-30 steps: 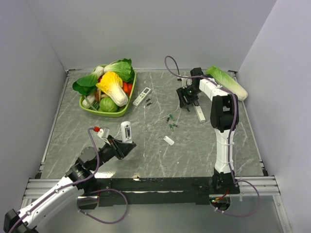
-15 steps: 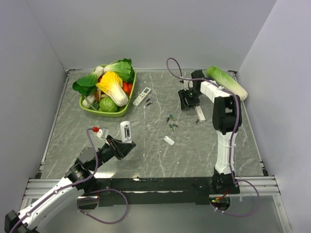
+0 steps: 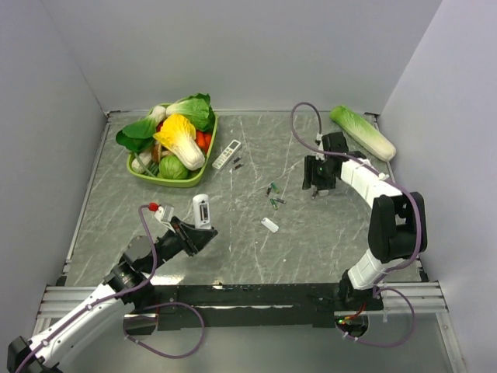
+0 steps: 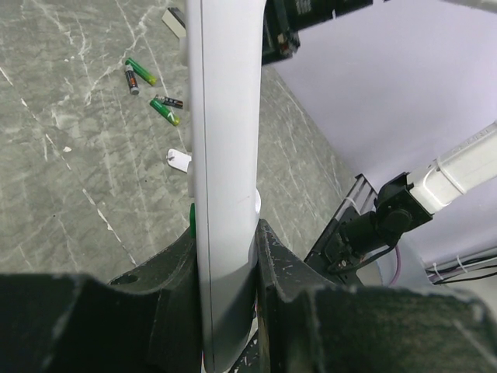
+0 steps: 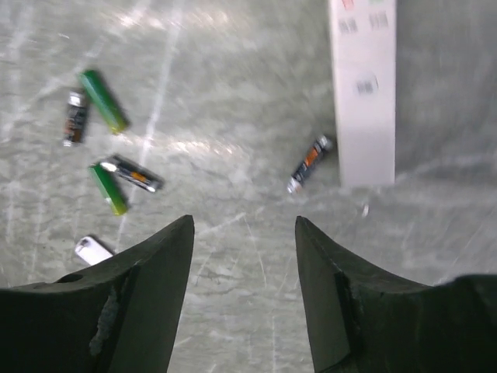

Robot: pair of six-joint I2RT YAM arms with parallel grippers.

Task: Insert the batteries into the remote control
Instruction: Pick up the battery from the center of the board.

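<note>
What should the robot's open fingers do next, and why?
Probably reach the right fingers forward and down around the lone battery beside the slim white remote. They hang open and empty just short of it, and the left fingers clamp the remote control, so a battery seems to be what's needed.

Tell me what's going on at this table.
The left end effector is shut on the remote control, holding it by one end at the front left of the table. The right end effector hovers open at the middle right, close over loose batteries: a cluster of four, plus one more beside a white remote lying flat. No battery is gripped yet.
</note>
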